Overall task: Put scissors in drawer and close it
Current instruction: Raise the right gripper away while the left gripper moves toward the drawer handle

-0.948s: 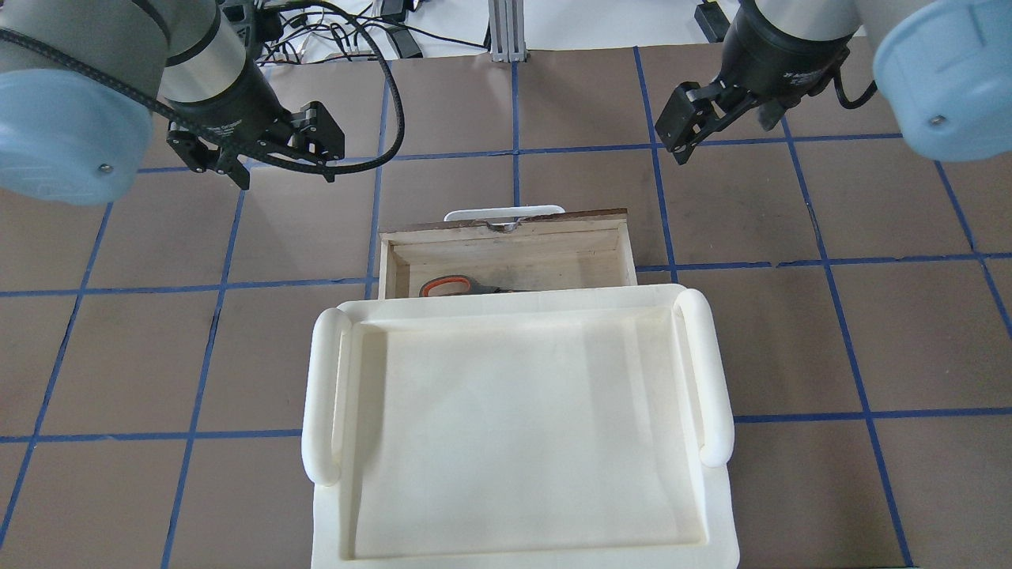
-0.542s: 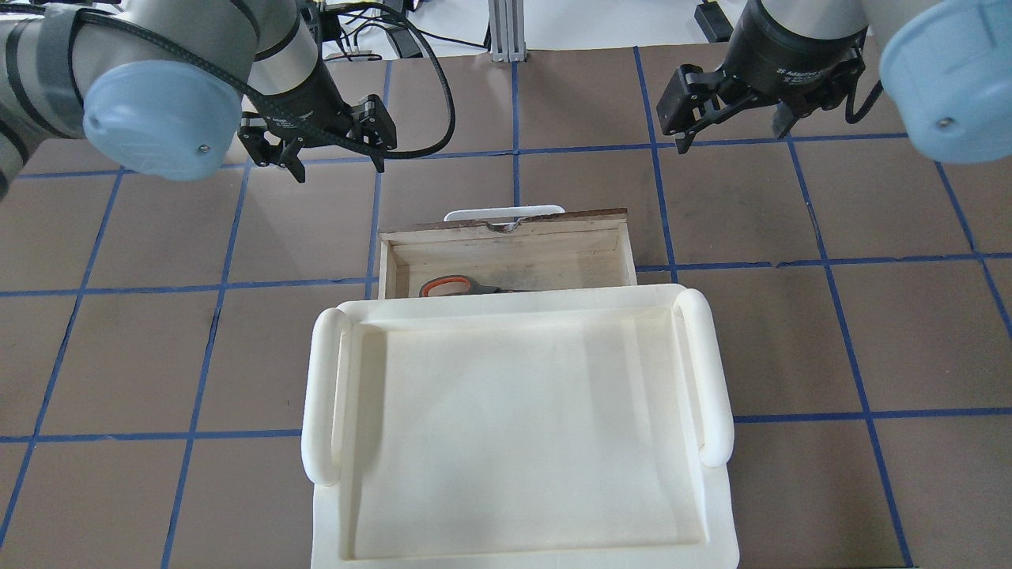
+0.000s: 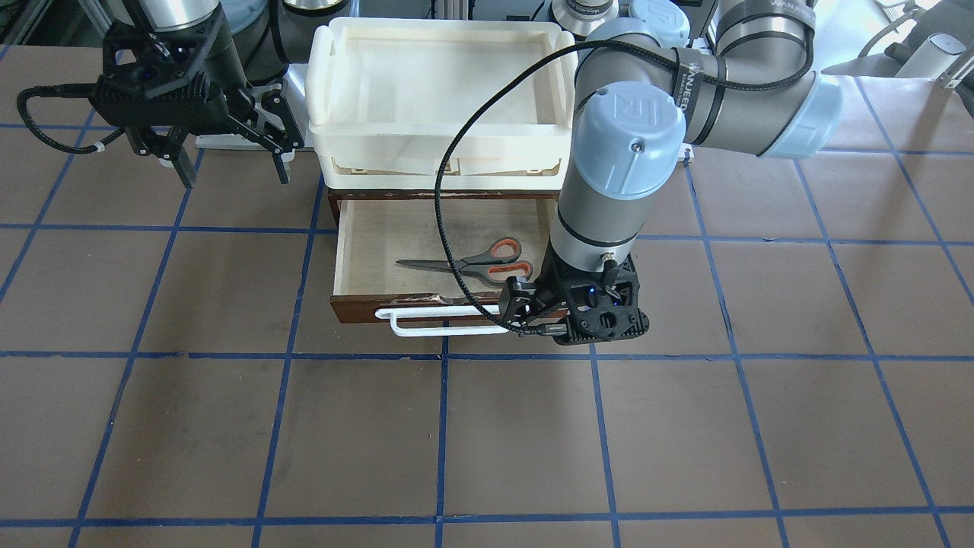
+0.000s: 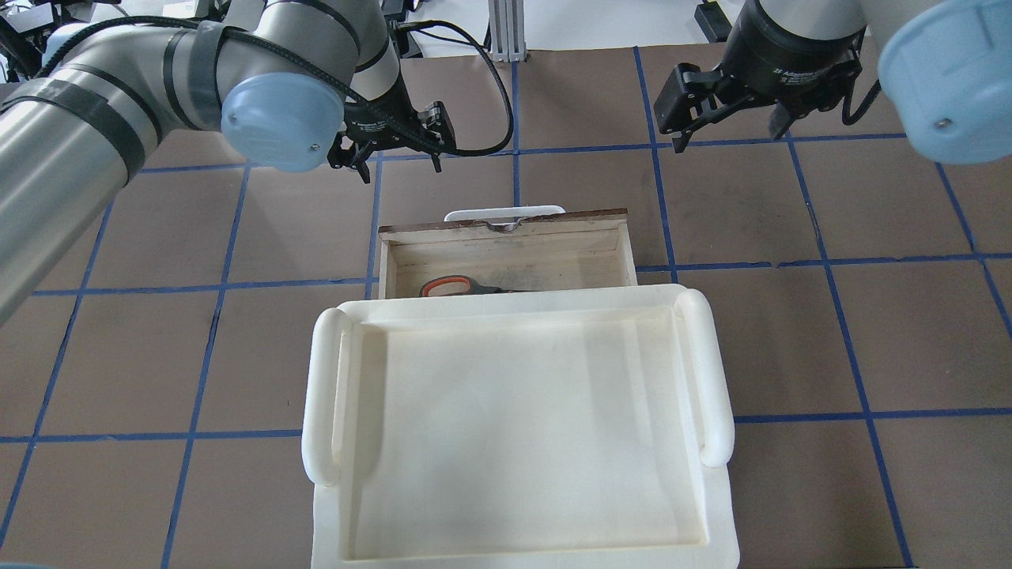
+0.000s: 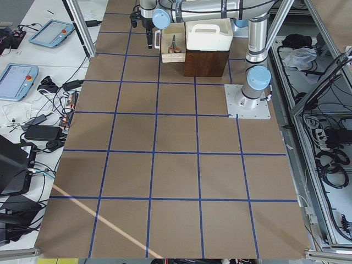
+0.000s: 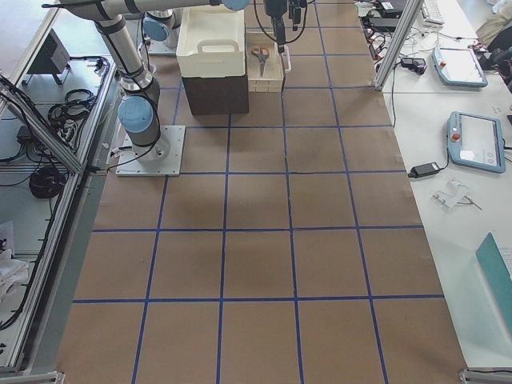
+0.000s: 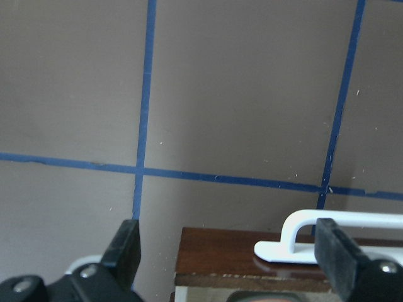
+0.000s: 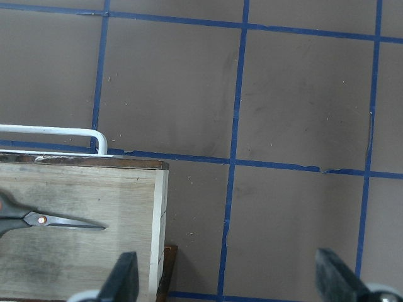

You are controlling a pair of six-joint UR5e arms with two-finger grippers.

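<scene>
Shows scissors (image 3: 472, 262) lying flat on the pale floor of the drawer (image 3: 380, 228), blades toward the robot's right, loops toward its left. Shows the drawer standing well open beneath a cream tray (image 4: 324, 395), so only the closing seems left.

Likely to move as one rigid wooden box, light enough for a plain push, perhaps with some rubbing on its runners. Probably best pressed on the flat brown front or on the white handle (image 3: 441, 329), near the middle. Could skew and jam if pushed at one corner. May let the loose scissors slide a little inside.

Shows the left gripper (image 4: 399, 170) over the front corner on the robot's left, by the handle's end, fingers pointing down, spread wide and holding nothing. Cannot tell whether touching the handle. Shows the left arm (image 4: 118, 118) reaching in from the robot's left, wrist upright.

Shows the right gripper (image 4: 727, 134) beyond the opposite front corner, apart from the drawer, likewise wide open, empty, fingers down.
</scene>
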